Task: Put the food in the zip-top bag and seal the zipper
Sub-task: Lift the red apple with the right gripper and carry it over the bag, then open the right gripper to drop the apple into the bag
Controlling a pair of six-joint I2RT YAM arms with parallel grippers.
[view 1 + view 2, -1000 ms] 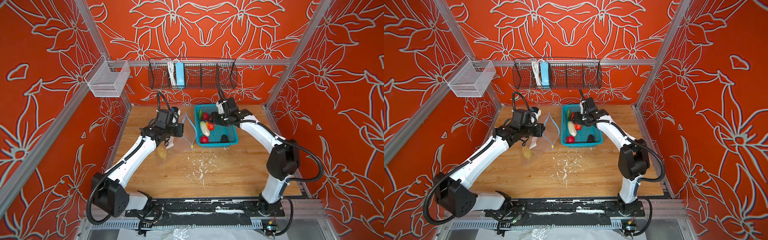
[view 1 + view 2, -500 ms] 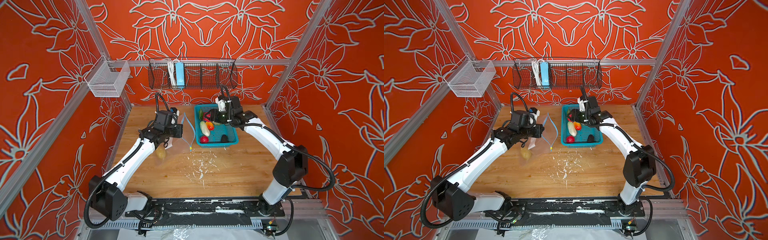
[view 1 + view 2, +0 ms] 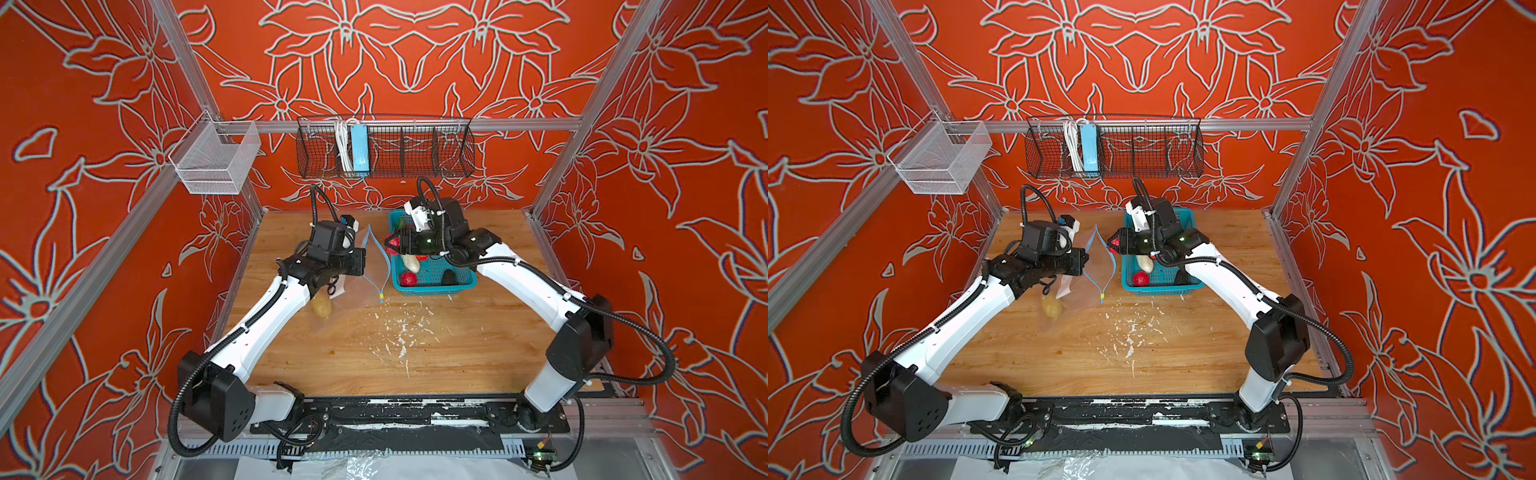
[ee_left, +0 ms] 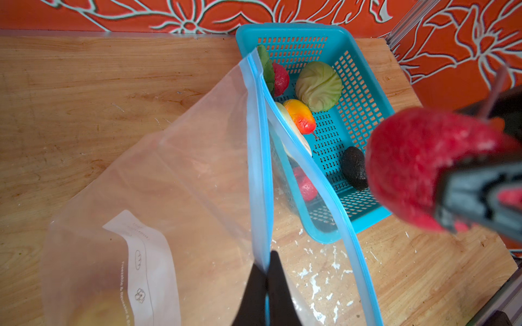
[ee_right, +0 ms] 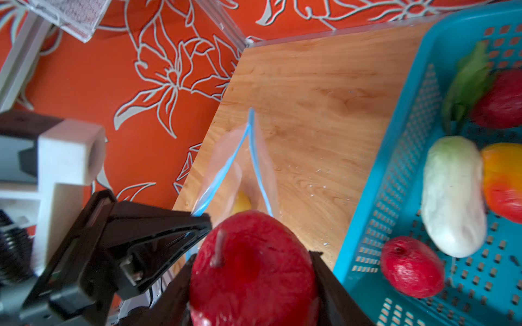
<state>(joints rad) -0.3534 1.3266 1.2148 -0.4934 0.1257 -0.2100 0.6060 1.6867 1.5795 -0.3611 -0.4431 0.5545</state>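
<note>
Holding the zip-top bag (image 4: 175, 180) open.
We are pinching its zipper (image 4: 258, 169) in our left jaws; our right jaws are gripping a red fruit (image 5: 251, 268).

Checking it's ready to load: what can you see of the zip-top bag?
The zip-top bag is clear, crinkly plastic with a white label patch. Its light-blue zipper, ending in a yellow tab, gapes open in a leaf shape. The left gripper, shut on one lip, holds the mouth up; the rest sags onto the wooden table beside the teal basket. A yellow potato lies inside. The right gripper holds a red fruit nearby.
</note>
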